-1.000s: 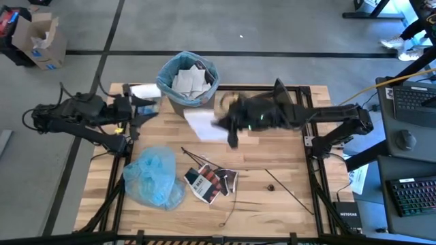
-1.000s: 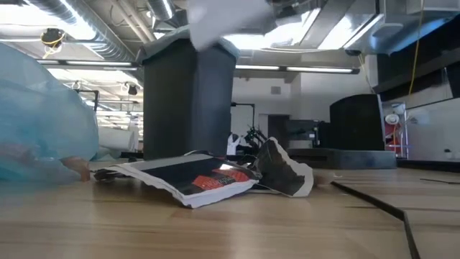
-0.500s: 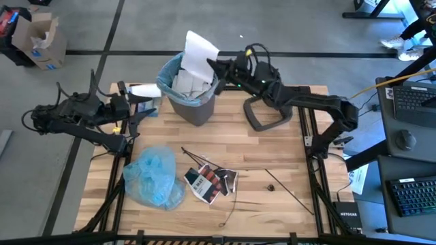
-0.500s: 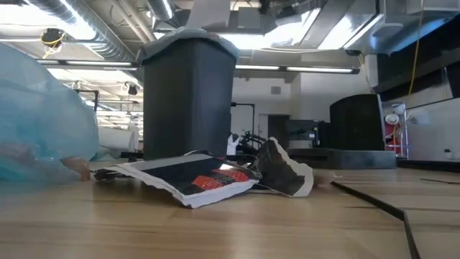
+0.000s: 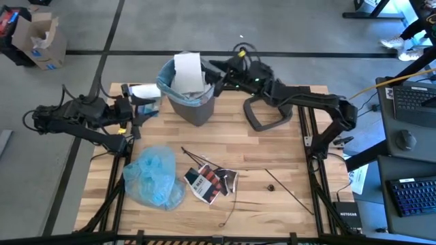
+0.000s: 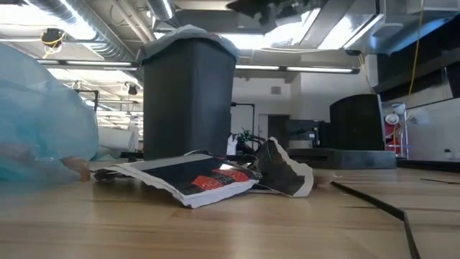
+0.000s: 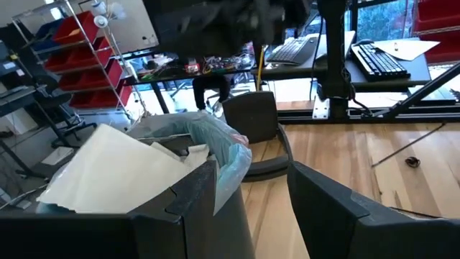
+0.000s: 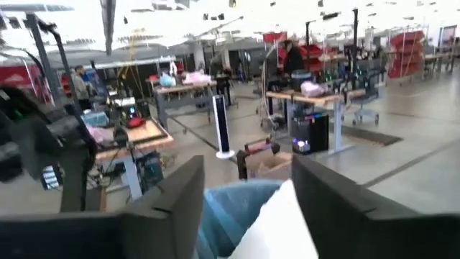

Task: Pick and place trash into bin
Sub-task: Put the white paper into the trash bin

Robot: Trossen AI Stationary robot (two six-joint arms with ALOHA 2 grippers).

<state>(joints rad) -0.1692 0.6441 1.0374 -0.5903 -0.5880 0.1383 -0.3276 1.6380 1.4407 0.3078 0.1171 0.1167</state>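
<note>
The dark grey bin (image 5: 191,92) with a light blue liner (image 7: 215,144) stands at the table's far edge. It holds crumpled paper, and a white sheet (image 5: 187,68) stands up out of it. My right gripper (image 5: 212,72) hovers level at the bin's right rim, open, with the sheet (image 8: 277,223) below and ahead of its fingers. My left gripper (image 5: 139,110) waits open left of the bin, with nothing between its fingers (image 7: 248,187). A red-black-white packet (image 5: 211,182) and thin dark sticks (image 5: 289,190) lie flat on the near half of the table.
The grey lid (image 5: 266,112) lies on the table right of the bin. A light blue bag (image 5: 153,178) sits at the near left. A white piece (image 5: 143,90) lies by my left gripper. A cardboard box (image 5: 41,41) stands on the floor beyond the table.
My right gripper has swung from over the middle of the table toward the far edge and the bin, tipping up to level and carrying the white sheet above the rim. The sheet has since left the fingers and dropped into the bin, where it stands upright.
</note>
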